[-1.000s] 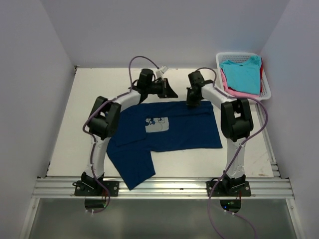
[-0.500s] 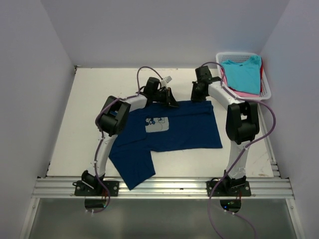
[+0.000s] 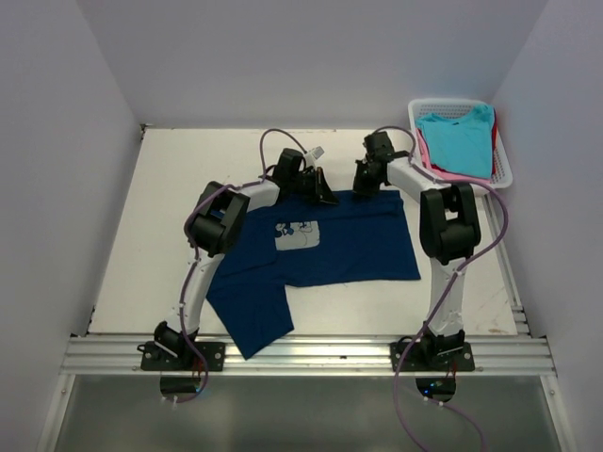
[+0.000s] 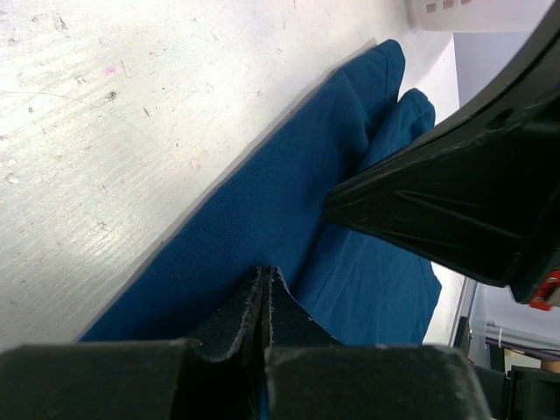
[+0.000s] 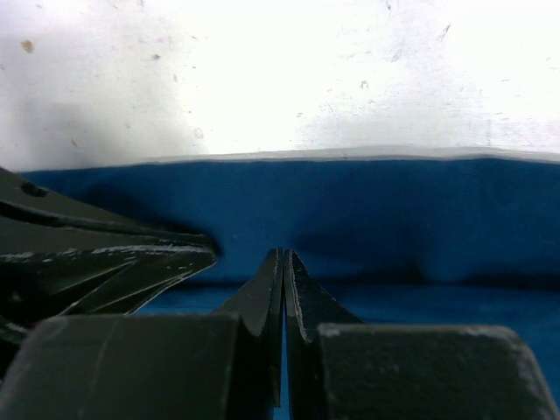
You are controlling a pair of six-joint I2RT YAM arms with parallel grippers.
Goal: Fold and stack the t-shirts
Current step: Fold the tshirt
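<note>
A navy blue t-shirt (image 3: 353, 247) with a pale square chest print (image 3: 296, 234) lies spread on the white table, one part hanging toward the near edge. My left gripper (image 3: 326, 197) sits at the shirt's far edge, jaws pressed together on the navy fabric (image 4: 262, 201); its tips show in the left wrist view (image 4: 267, 273). My right gripper (image 3: 362, 191) sits just to the right at the same edge, also shut with navy cloth (image 5: 394, 210) at its tips (image 5: 283, 254). A light turquoise t-shirt (image 3: 459, 139) lies on top of pink (image 3: 435, 170) and red (image 3: 495, 139) ones in the basket.
The white lattice basket (image 3: 450, 103) stands at the far right corner of the table (image 3: 179, 179). White walls enclose the table on the left, back and right. An aluminium rail (image 3: 311, 355) carrying both arm bases runs along the near edge.
Both grippers have moved only a little sideways at the shirt's far edge, the left one coming down lower. The shirt has hardly shifted.
</note>
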